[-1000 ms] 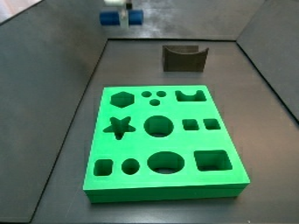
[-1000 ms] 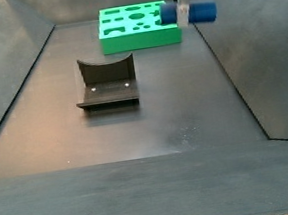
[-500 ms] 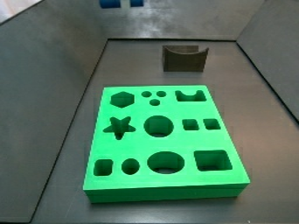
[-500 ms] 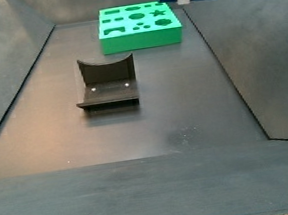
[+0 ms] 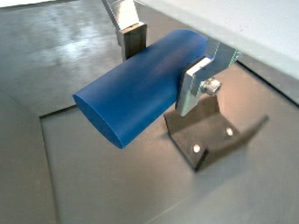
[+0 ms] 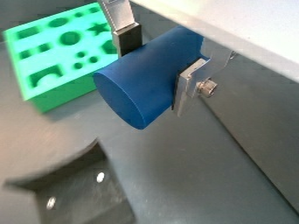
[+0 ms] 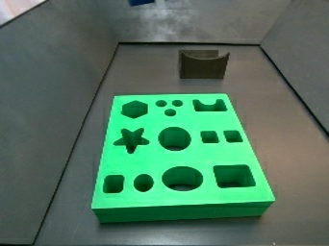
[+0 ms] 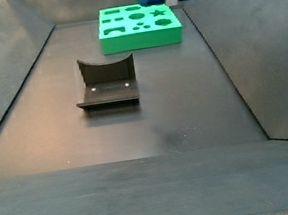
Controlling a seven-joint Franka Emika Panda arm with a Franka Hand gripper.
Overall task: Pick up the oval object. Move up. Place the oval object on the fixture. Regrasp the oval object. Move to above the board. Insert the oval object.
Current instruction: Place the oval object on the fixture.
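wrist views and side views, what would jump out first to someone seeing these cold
The oval object, a bright blue peg, fills both wrist views, clamped between the gripper fingers high above the floor. Next comes the vivid green board with its shaped holes, lying flat on the dark floor. The fixture sits apart from it, with nothing in its notch.

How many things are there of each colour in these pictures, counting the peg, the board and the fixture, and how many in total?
Blue: 1, the solid blue oval peg, held between the fingers of the gripper, high above the floor.
Green: 1, the bright green board with cut-out holes.
Dark grey: 1, the notched fixture block.
Total: 3
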